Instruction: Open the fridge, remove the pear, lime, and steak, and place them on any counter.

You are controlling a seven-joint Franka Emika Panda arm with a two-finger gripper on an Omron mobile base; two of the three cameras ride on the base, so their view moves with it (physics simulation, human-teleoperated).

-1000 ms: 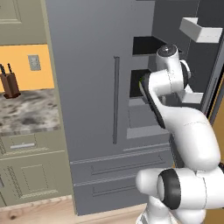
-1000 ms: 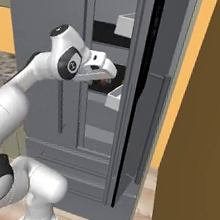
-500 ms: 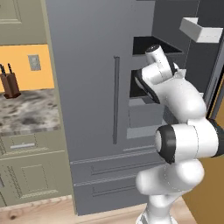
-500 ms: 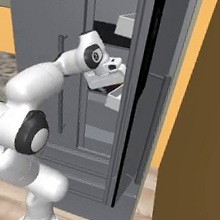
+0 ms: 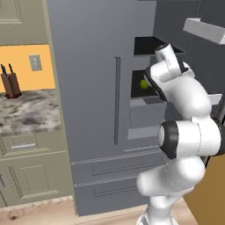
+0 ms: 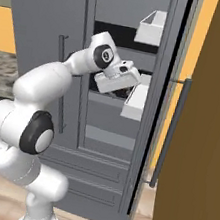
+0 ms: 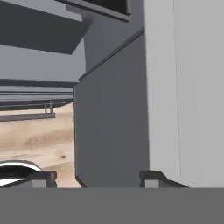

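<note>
We see the fridge (image 5: 96,105) w/ its right door swung open (image 6: 157,115), left door shut, long bar handle on it (image 5: 117,100). The arm reaches up into the open side at mid-shelf level; in the right base view the gripper (image 6: 128,90) sits inside the compartment, just beside a pale door bin (image 6: 135,101), w/ another bin higher up (image 6: 151,26). In the hand view its two dark fingertips (image 7: 151,179) stand apart at the bottom edge, nothing visible btwn them, so we read the jaws as partly open, no hold on anything we can make out. Ahead of them: grey fridge walls and a strip of wood floor (image 7: 39,140). A small yellow-green round fruit (image 5: 143,83) lies on the inner shelf in the left base view, just left of the wrist; lime or pear, we can't tell. Left of the fridge, a small stone-topped counter (image 5: 26,114) carries a knife block (image 5: 10,83) vs. an orange wall.
</note>
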